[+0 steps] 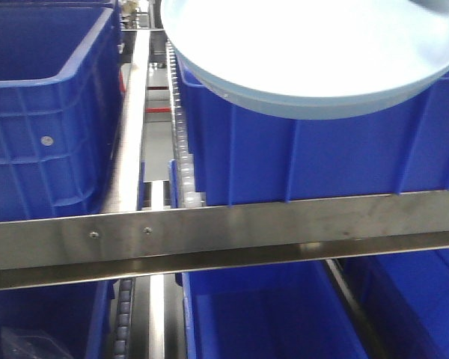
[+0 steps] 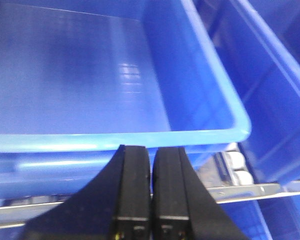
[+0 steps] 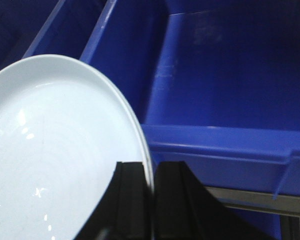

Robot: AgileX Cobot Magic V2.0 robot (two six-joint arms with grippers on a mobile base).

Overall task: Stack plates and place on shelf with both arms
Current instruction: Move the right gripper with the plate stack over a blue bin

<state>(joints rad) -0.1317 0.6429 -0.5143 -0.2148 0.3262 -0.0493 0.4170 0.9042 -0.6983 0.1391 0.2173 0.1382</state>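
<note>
A plate, stiff, glossy and likely slippery and breakable, hangs above a blue bin on the shelf, pinched at the rim by the right gripper; the left gripper is clenched on nothing.

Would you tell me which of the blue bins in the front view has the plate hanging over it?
It is the upper right bin, above the steel rail; the pale plate overlaps its top edge. The upper left bin and the bins below the rail have none.
</note>
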